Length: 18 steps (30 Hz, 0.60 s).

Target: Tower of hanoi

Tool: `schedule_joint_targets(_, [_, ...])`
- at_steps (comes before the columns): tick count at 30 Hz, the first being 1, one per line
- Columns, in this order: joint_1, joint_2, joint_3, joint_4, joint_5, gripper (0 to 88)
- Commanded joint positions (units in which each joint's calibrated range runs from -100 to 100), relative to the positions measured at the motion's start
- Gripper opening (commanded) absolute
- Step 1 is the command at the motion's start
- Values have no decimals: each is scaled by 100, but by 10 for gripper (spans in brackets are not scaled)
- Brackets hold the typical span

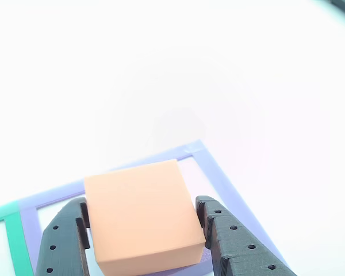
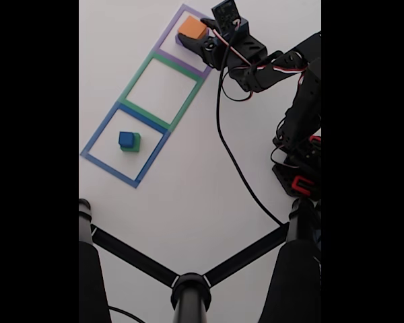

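Because the orange block [image 1: 142,215] sits squarely between the 2 dark fingers [image 1: 63,241], the gripper [image 1: 144,230] appears set to clamp it by its side faces, where a flat-sided block gives the pads the most even bearing. Whether the pads actually press the sides or stand a hair off them cannot be told; the jaws are narrowed close to the block's width, 1 finger at 9 o'clock of it and 1 at 3 o'clock in the other view. A sliver of purple shows under the block's lower edge, which reads as the purple block [image 1: 202,265] beneath it, so the orange one likely rests on top as the second tier of a stack.

In the fixed view the orange block [image 2: 192,29] lies inside the purple taped outline [image 2: 167,35] at 12 o'clock of the row, with the arm [image 2: 256,64] reaching in from 3 o'clock. The green taped outline [image 2: 163,86] in the middle holds nothing. Toward 7 o'clock, the blue taped outline [image 2: 101,138] holds the green cube [image 2: 133,142] with the blue cube [image 2: 126,138] on top, the 2 smallest parked together.

That layout suggests the small pair was stacked aside to free the orange block, and the middle square is the likely spot for it, leaving the purple base exposed.
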State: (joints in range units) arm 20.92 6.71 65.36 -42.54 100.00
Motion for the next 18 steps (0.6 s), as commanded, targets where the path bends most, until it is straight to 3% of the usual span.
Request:
schedule_joint_targets(1, [-44,-38,-244,49,0,147])
schedule_joint_targets(11, [-83,-327,-280,510,0,117])
schedule_joint_targets(18, [-182,-1705,-607,2615,0,117])
